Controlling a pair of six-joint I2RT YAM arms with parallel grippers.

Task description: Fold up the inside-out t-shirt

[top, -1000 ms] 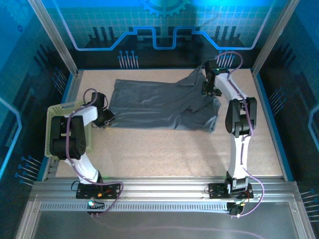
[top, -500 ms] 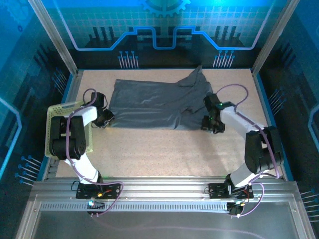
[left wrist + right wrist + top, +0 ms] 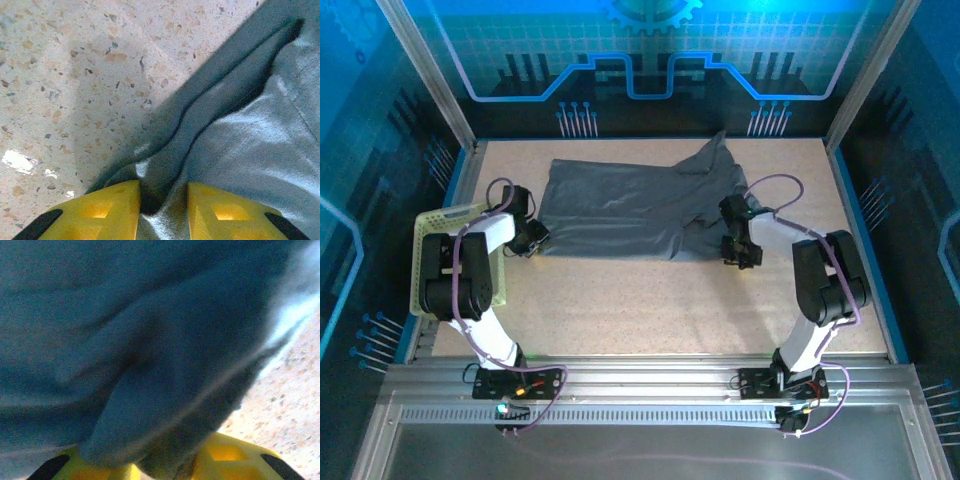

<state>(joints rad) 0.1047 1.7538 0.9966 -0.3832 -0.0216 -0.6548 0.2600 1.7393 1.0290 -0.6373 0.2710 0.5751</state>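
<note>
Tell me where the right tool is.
In the top view, the right tool sits right of centre at the t-shirt's near right corner; its wrist view shows cloth between its fingers.

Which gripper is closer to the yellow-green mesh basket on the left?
Left. The left gripper sits at the t-shirt's near-left corner, just right of the basket; the right gripper is far across the table, at the t-shirt's near-right corner.

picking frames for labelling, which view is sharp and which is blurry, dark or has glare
Top external: sharp, blue-lit walls, even light on the t-shirt and table. Left wrist: crisp focus on the fabric folds and speckled tabletop, with small white glare patches at lower left. Right wrist: fabric very close to the lens, soft and dark, with a washed-out highlight at upper right.
</note>
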